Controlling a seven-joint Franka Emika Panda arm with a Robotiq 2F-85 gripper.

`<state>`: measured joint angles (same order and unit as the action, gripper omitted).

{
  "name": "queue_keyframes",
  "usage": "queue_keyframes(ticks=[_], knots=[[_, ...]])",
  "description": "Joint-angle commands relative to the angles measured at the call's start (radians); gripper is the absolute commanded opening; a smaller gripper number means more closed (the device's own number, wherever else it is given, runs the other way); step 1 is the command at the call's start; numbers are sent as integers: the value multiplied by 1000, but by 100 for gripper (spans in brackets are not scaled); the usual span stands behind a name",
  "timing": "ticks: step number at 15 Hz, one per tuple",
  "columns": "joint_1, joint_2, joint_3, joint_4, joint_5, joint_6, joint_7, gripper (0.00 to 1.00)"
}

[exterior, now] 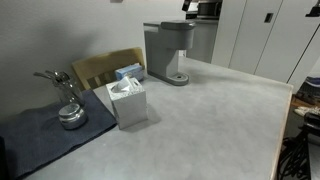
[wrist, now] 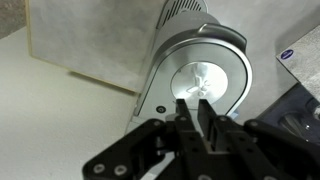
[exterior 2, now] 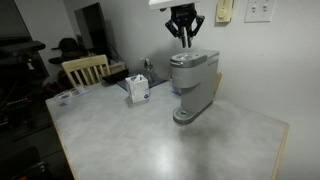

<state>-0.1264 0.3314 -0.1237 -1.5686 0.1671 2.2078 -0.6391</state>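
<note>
A grey single-cup coffee maker [exterior: 168,52] [exterior 2: 193,80] stands on the pale table in both exterior views. My gripper [exterior 2: 184,40] hangs straight above its top and points down, a short way clear of the lid. In the wrist view the black fingers [wrist: 183,112] stand almost together over the machine's round silver lid [wrist: 205,72], with only a thin slit between them. Nothing is held between them.
A white tissue box [exterior: 128,100] [exterior 2: 138,88] stands beside the machine. A wooden chair [exterior: 100,68] [exterior 2: 85,68] is behind the table. A dark blue cloth [exterior: 45,135] carries a shiny metal piece [exterior: 68,112]. The table edge [exterior: 285,120] runs along one side.
</note>
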Motion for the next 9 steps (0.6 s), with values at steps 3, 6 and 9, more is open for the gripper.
queue_keyframes(ticks=[3,6,9], knots=[[-17,56,13,80,-91,-69,243,0],[-12,60,14,108,-117,-138,344,0],[-24,63,31,134,-79,-190,376,0]])
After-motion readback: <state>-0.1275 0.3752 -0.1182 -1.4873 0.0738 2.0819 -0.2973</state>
